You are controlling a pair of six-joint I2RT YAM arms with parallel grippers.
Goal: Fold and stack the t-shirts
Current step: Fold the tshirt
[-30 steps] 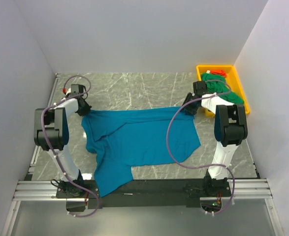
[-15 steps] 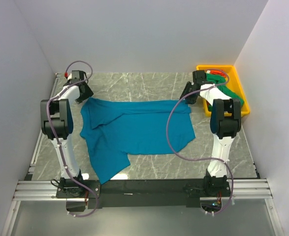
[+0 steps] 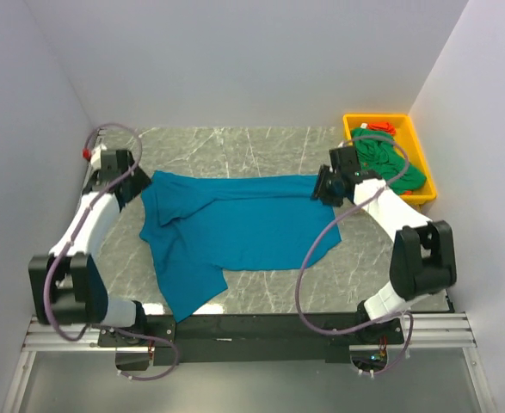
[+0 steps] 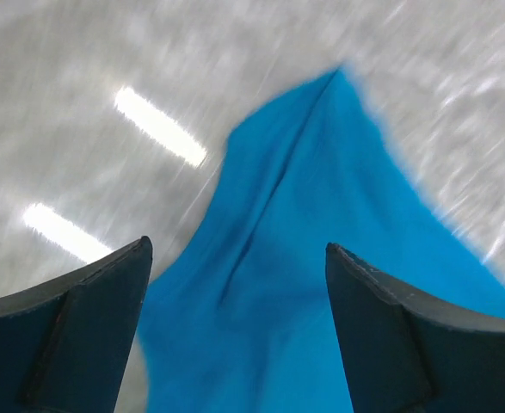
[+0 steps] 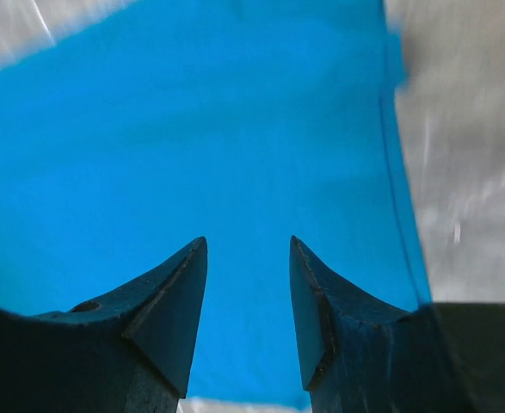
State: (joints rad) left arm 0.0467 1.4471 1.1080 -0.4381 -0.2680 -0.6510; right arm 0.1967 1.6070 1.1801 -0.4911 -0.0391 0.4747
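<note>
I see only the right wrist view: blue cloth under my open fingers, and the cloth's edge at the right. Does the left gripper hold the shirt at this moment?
Observer: No. In the left wrist view the left gripper is open. A corner of the teal shirt lies below it, not pinched.
Operator: How does the whole shirt lie?
Observer: From above, it is spread on the table, with one flap reaching toward the near edge on the left.
Operator: Where are the other shirts?
Observer: The green shirt and a red-orange piece are in the yellow bin at the far right corner.
</note>
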